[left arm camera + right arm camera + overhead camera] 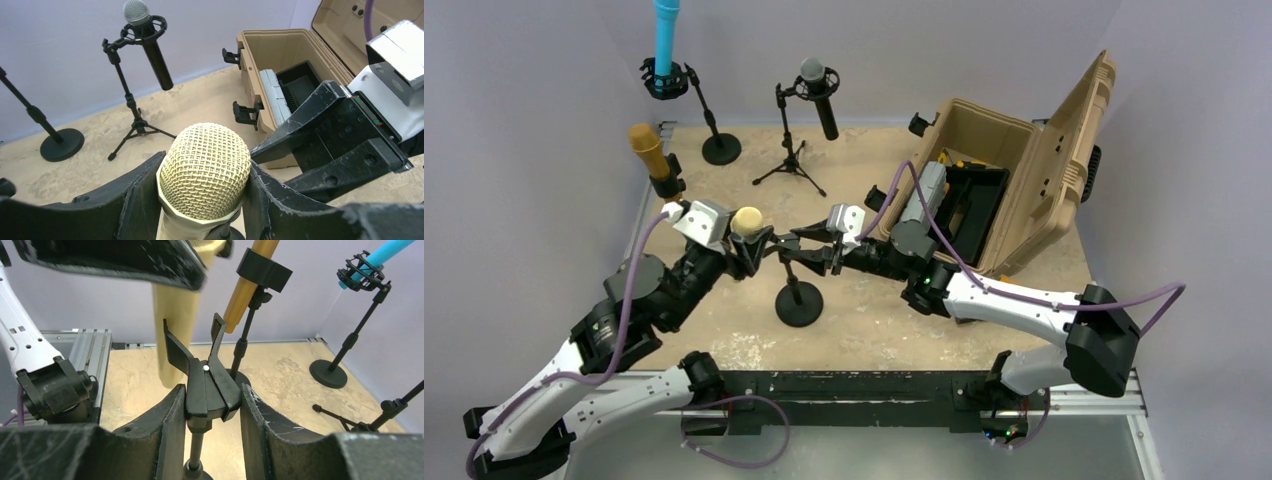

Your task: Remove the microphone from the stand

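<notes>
Centre of desk (874, 320): L pincer (746, 252) pinches the cream microphone (205, 170) by its body just below the mesh head, one finger each side. R pincer (207, 412) is pressed together on the black clip (200, 365) atop the round-base stand (799, 303). Clip prongs hold nothing; mic body hangs just beside them, w/ contact not discernible.

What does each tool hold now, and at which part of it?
The left tool holds the cream microphone by its body, just below the mesh head. The right tool is shut on the clip at the top of the stand.
</notes>
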